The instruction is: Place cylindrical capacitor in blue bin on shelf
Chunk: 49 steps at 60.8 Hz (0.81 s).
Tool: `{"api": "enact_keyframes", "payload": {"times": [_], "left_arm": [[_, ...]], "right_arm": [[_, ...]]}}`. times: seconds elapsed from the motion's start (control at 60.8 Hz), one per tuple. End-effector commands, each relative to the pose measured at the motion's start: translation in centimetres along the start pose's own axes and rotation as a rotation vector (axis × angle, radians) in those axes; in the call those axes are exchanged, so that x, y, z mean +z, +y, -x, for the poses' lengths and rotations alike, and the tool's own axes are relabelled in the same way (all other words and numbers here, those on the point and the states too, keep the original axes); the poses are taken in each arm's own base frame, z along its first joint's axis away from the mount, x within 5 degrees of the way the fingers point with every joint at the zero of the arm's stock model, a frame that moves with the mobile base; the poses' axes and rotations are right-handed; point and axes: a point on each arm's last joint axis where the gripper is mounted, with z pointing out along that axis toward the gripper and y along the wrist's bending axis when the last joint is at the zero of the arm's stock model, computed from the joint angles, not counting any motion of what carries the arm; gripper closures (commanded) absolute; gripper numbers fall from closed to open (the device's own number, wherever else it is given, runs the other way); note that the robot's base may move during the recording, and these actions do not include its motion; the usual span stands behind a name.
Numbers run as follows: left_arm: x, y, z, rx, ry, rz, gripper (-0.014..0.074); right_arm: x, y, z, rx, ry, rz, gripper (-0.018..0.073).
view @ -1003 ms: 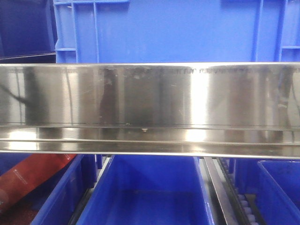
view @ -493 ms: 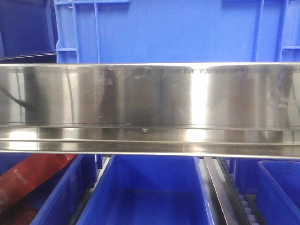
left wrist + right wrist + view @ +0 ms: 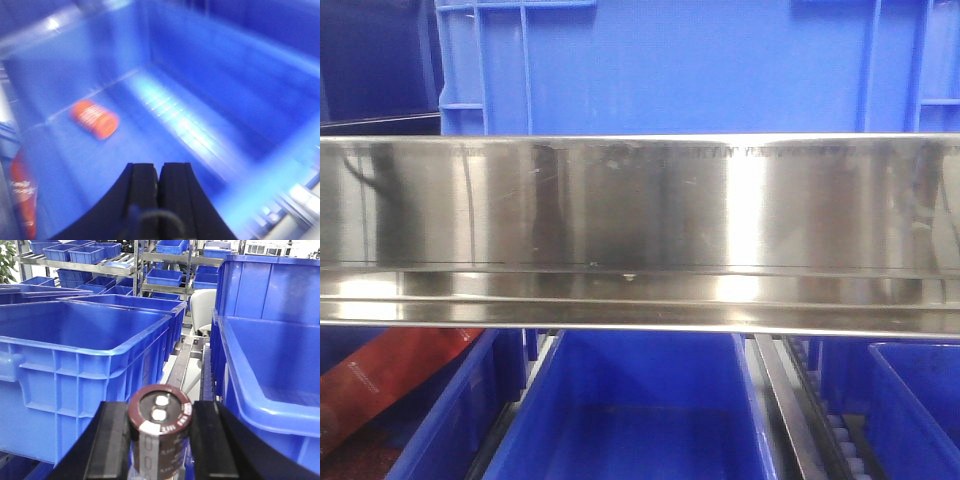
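Note:
In the right wrist view, the cylindrical capacitor [image 3: 160, 432] stands upright between the black fingers: dark brown, a light grey stripe, two pale terminals on top. My right gripper [image 3: 162, 408] is shut on it, in the gap between two large blue bins [image 3: 75, 370] [image 3: 272, 365]. The shelf [image 3: 640, 220] shows as a shiny steel front edge across the front view, with a blue bin [image 3: 640, 410] below it. My left gripper [image 3: 159, 169] is shut on nothing, over a blurred blue bin [image 3: 225, 75].
An orange cylinder [image 3: 94, 119] lies on the floor of the bin under the left gripper. A red item [image 3: 390, 380] lies in the lower left bin. A big blue crate [image 3: 700, 60] sits on the shelf. A steel rail [image 3: 182, 365] runs between bins; racks of bins [image 3: 100, 260] stand behind.
Dark reflections at the left end of the shelf's steel front edge have shifted. Bins and shelf have not moved.

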Motion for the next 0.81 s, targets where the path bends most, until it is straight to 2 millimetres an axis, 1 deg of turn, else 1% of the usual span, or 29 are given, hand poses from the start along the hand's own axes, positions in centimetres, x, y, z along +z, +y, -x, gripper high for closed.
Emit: {"api": "enact_keyframes", "payload": {"times": [0.0,0.016,0.033,0.066,0.099,0.115,0.197,0.214,0.329,0.378,0.46,0.575,0.625,0.641,0.674,0.691,0.789], "left_arm": [[-3.0,0.3,-1.6,-0.044,-0.031,0.025,0.0708],[-3.4,0.3,-1.9,-0.046,-0.037,0.032,0.0708],[-4.3,0.5,-2.3,-0.048,-0.054,0.043,0.0708],[-5.3,0.6,-3.0,-0.056,-0.069,0.056,0.0708],[-6.4,0.8,-4.0,-0.068,-0.087,0.073,0.0708],[-6.6,0.8,-4.6,-0.075,-0.083,0.078,0.0708],[-8.8,1.1,-7.1,-0.094,-0.121,0.108,0.0708],[-9.6,1.2,-7.7,-0.095,-0.138,0.112,0.0708],[-11.8,1.2,-11.9,-0.101,-0.183,0.124,0.0708],[-12.6,1.2,-13.5,-0.102,-0.197,0.124,0.0708],[-14.1,1.1,-16.5,-0.108,-0.229,0.121,0.0708],[-14.9,0.9,-20.0,-0.149,-0.252,0.117,0.0708],[-15.2,0.9,-21.0,-0.163,-0.264,0.115,0.0708],[-15.3,0.9,-21.5,-0.163,-0.269,0.115,0.0708],[-15.6,0.9,-22.2,-0.165,-0.282,0.115,0.0708],[-15.6,0.9,-22.5,-0.165,-0.281,0.115,0.0708],[-16.0,0.8,-24.0,-0.167,-0.304,0.116,0.0708]], "right_arm": [[-0.1,0.0,0.3,-0.008,-0.027,-0.002,0.0670],[-0.2,0.0,0.4,-0.008,-0.029,-0.002,0.0670],[-0.2,0.0,0.4,-0.008,-0.031,-0.002,0.0670],[-0.2,0.0,0.5,-0.008,-0.031,-0.002,0.0670],[-0.2,0.0,0.8,-0.006,-0.034,-0.001,0.0670],[-0.1,0.0,0.9,-0.006,-0.035,-0.001,0.0670],[0.0,0.0,1.8,0.000,-0.041,0.004,0.0670],[0.0,0.0,2.0,0.000,-0.040,0.004,0.0670],[1.0,0.0,3.9,0.019,-0.035,0.015,0.0670],[1.6,-0.1,5.2,0.026,-0.039,0.021,0.0670],[3.1,-0.1,7.3,0.034,-0.033,0.034,0.0670],[6.1,-0.3,10.0,0.022,-0.007,0.039,0.0670],[7.1,-0.2,11.2,-0.003,-0.009,0.051,0.0670],[7.8,-0.2,11.5,-0.010,0.005,0.060,0.0670],[8.5,0.0,12.4,-0.013,0.004,0.078,0.0670],[9.3,0.1,12.6,-0.013,0.017,0.086,0.0670],[12.4,1.1,14.2,-0.018,0.057,0.155,0.0670]]}}
